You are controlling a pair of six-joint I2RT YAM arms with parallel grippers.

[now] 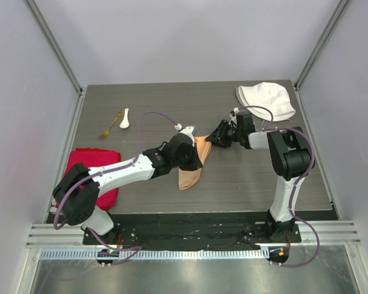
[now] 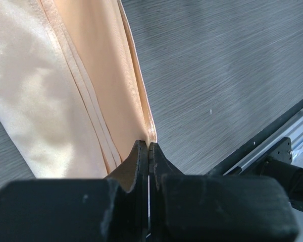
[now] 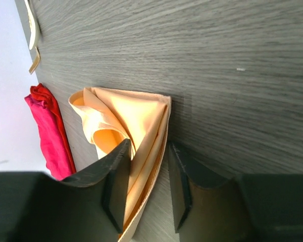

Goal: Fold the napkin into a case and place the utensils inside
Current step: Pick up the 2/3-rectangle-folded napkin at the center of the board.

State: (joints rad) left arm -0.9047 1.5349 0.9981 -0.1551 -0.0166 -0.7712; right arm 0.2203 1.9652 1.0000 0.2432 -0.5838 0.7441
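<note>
A: Where do we see the napkin?

B: We see the peach napkin (image 1: pixel 189 176) in the middle of the dark table (image 1: pixel 251 177). It is folded into a long, thin shape with a few layers. It lies between the two arms.

A: What is the left gripper doing?

B: The left gripper (image 2: pixel 149 147) has its two fingers pressed tight together. We see the hemmed edge of the napkin run right into the tips, so it is pinching the cloth there.

A: And the right gripper?

B: The right gripper (image 3: pixel 149 146) has its fingers spread apart. They sit low on the table, one on each side of the napkin's folded edge. One finger is right against the cloth. Beside the other finger we can see a strip of bare table. Near that end the napkin is puffy, with a loose curl in it.

A: Where are the spoon and fork?

B: The little white spoon (image 1: pixel 124 118) and the thin gold fork (image 1: pixel 110 125) lie side by side at the far left of the table, well apart from the napkin. We cannot tell if they touch.

A: What else do we see?

B: A red cloth (image 1: pixel 86 165) lies bunched at the left edge, partly under the left arm. A white cloth (image 1: pixel 267 101) sits in the far right corner.
</note>
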